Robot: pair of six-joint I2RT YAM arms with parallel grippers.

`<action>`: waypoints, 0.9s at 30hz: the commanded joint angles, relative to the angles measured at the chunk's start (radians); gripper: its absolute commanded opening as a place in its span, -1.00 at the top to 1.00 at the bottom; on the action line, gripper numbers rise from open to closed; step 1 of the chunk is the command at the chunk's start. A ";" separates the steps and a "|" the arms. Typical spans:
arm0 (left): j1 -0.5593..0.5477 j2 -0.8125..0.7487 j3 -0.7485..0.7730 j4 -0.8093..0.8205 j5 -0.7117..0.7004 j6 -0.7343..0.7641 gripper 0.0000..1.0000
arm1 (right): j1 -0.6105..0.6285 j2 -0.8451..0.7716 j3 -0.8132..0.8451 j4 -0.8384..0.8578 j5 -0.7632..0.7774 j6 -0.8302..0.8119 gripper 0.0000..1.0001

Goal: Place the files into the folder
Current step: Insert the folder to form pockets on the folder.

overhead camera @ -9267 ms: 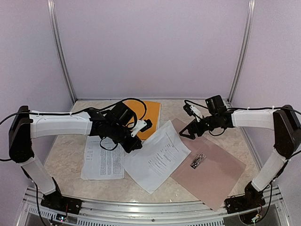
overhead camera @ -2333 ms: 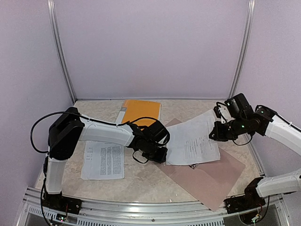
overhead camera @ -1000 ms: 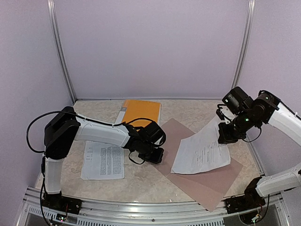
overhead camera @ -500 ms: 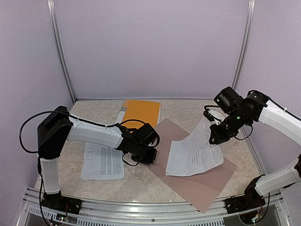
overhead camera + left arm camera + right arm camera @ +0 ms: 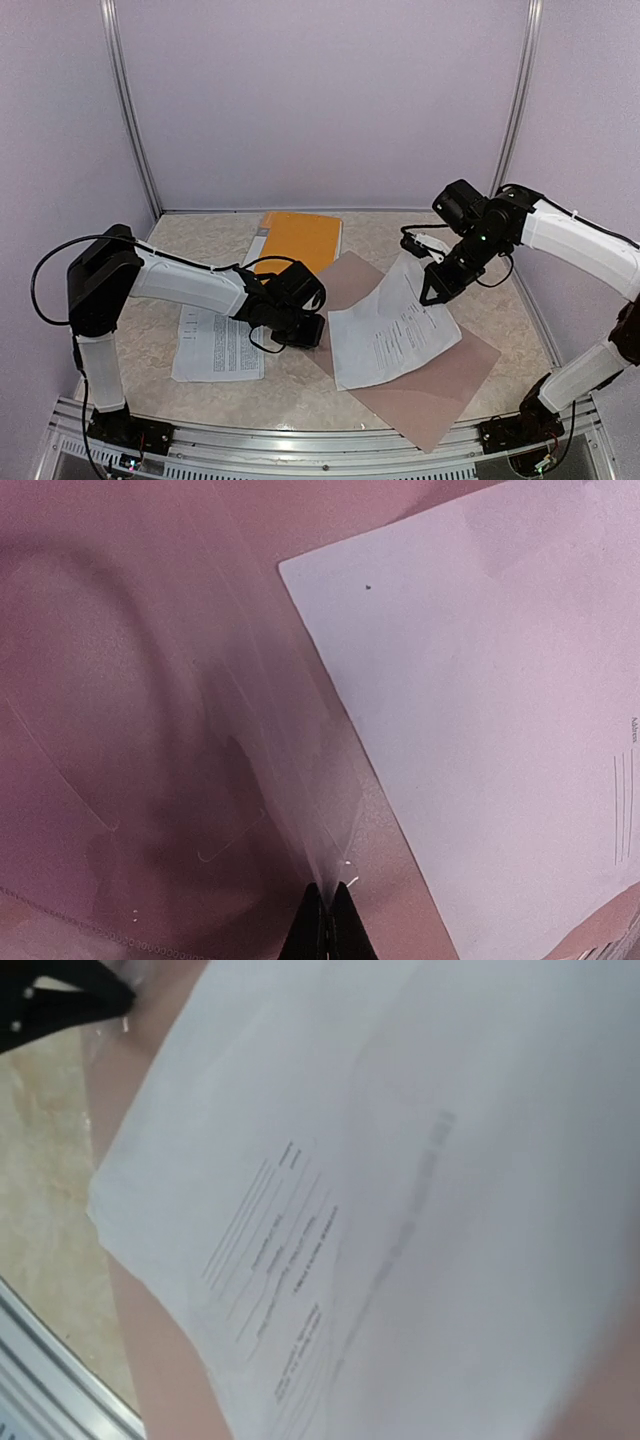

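One file (image 5: 385,325), a white printed sheet, lies slanted on the taupe folder (image 5: 440,385). Its far edge is raised, and my right gripper (image 5: 431,293) is shut on that edge. In the right wrist view this file (image 5: 400,1210) fills most of the frame and hides the right gripper's fingers. My left gripper (image 5: 306,331) is at the folder's left edge. In the left wrist view the left gripper (image 5: 328,920) is shut on a clear thin flap (image 5: 290,780) of the folder (image 5: 130,730), and the file's corner (image 5: 500,710) lies just to its right. Another file (image 5: 220,345) lies flat at the left.
An orange folder (image 5: 300,240) lies at the back of the table, behind my left arm. The enclosure's metal posts and walls stand close on both sides. The metal rail (image 5: 300,445) runs along the near edge.
My right gripper has carried the file leftward over the folder. My left gripper has shut on the folder's clear flap and drawn slightly left, and the folder has shifted with it.
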 commanded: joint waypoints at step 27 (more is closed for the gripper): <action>0.004 -0.033 -0.020 0.035 0.113 0.070 0.93 | -0.013 0.273 0.282 -0.037 0.100 -0.196 1.00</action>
